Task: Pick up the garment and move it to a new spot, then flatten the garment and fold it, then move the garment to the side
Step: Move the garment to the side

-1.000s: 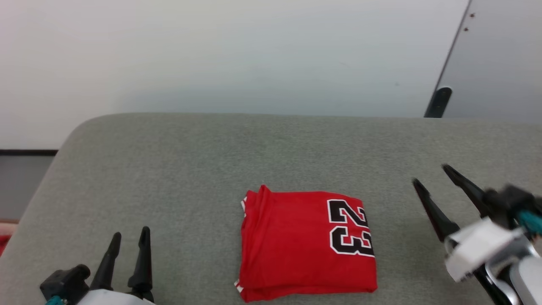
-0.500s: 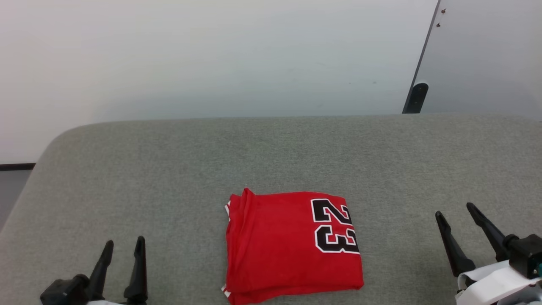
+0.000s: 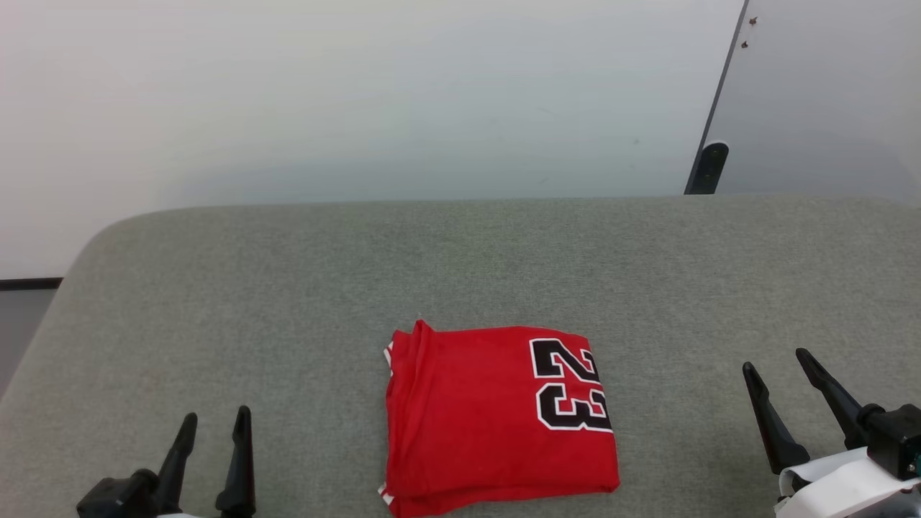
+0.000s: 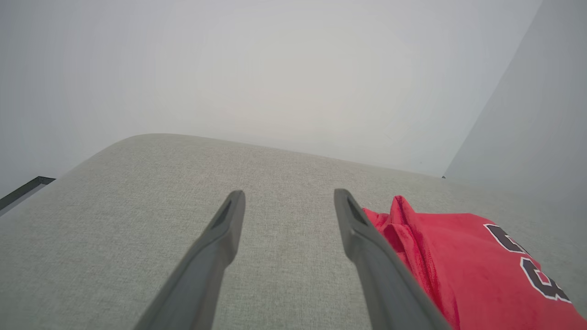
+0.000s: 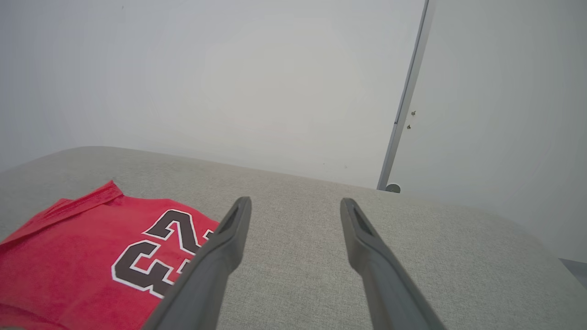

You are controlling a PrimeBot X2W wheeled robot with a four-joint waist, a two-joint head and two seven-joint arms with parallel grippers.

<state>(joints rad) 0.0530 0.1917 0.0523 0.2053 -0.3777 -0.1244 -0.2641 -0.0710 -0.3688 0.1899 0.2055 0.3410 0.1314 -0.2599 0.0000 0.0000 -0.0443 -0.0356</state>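
since a second ago our head camera has swung, so the whole picture sits differently, and our right gripper [image 3: 776,360] has come down from a raised spot beside the garment to the lower right corner; over the last half second nothing has shifted

head view: the garment [image 3: 496,424] lies folded into a neat red rectangle at the near middle of the grey fabric worktop [image 3: 288,288]. its black-and-white 23 is turned sideways along its right side, and slivers of white trim show at its left fold. our left gripper [image 3: 216,414] sits at the lower left, well apart from the garment, jaws parted and empty. our right gripper is well apart on the other side, jaws spread wide, holding nothing. a pale wall [image 3: 360,93] rises behind the worktop, with a grey panel [image 3: 827,93] at the upper right

left wrist view: the left gripper [image 4: 290,193] points across bare worktop [image 4: 137,206], jaws wide with nothing between them. the garment [image 4: 458,256] shows past the right-hand finger, its folded edge towards us

right wrist view: the right gripper [image 5: 296,201] is likewise wide and empty above the worktop [image 5: 458,256]. the garment [image 5: 78,247] lies at the lower left, number side up, partly behind the left-hand finger
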